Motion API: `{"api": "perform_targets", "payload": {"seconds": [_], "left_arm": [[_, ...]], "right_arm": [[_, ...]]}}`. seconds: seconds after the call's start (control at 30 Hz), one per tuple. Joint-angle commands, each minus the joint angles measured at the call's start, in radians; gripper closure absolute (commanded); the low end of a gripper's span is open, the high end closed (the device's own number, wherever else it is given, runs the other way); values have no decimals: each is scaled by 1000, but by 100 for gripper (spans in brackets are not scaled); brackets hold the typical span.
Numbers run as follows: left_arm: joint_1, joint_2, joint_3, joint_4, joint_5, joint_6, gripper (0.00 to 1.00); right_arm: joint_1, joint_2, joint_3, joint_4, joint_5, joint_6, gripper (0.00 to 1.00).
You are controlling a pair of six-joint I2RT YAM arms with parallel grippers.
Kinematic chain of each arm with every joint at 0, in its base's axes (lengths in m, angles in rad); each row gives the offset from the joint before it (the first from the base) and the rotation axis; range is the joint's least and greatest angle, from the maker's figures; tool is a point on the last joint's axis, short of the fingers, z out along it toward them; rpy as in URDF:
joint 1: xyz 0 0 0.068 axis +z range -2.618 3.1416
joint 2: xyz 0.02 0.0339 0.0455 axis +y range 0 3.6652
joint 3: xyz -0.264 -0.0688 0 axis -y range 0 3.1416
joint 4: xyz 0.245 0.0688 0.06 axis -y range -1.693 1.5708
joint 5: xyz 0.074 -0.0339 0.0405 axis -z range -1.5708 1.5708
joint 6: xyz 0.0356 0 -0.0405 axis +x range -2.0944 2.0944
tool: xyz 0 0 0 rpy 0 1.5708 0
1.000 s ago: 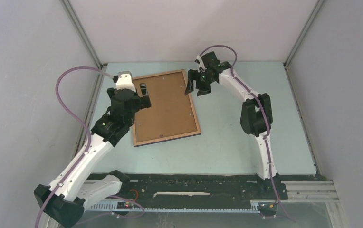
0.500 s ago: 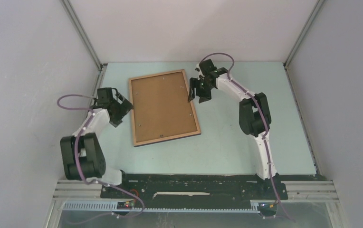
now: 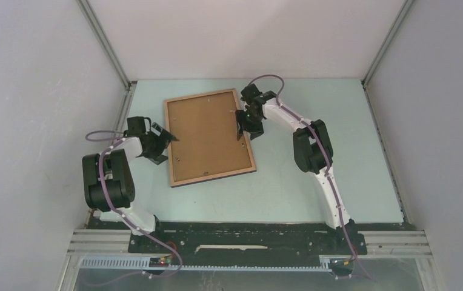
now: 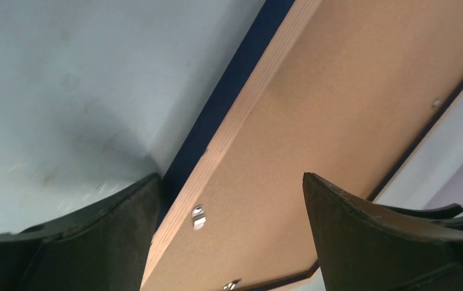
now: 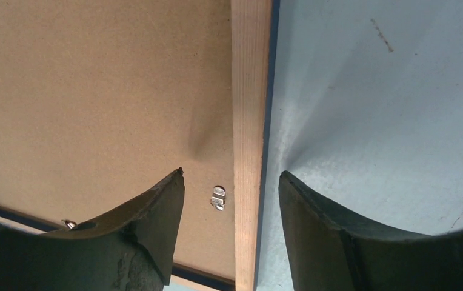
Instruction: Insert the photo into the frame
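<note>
Presently, the thin brown wooden picture frame [image 3: 213, 176] lies face down on the pale green counter [image 3: 289, 176], the flat photo [image 3: 208, 136] seated inside, fibreboard back up. We judge it light, stiff, best taken by its rails. The left pincer [image 4: 229, 179] and the right pincer [image 5: 232, 174] gape wide astride opposite rails. Wrist and top views show the metal tabs [image 5: 218, 197].

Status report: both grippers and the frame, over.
Left gripper open, straddling left rail of the frame. Right gripper open, straddling its right rail. Photo lying inside frame, fibreboard back up, flat on table. No obstruction seen.
</note>
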Motion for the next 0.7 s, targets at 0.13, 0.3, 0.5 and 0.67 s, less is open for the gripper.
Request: {"api": "perform_targets", "payload": {"seconds": [0.13, 0.3, 0.5, 0.67], "left_arm": [[8, 24, -100, 141, 156, -129, 6], [8, 1, -107, 143, 144, -128, 6], [7, -6, -109, 143, 139, -129, 6], [7, -11, -109, 141, 133, -128, 6]], "right_arm": [[43, 31, 47, -58, 87, 17, 42], [59, 8, 7, -54, 137, 20, 42], [60, -25, -20, -57, 166, 21, 48], [62, -55, -82, -37, 170, 12, 49]]}}
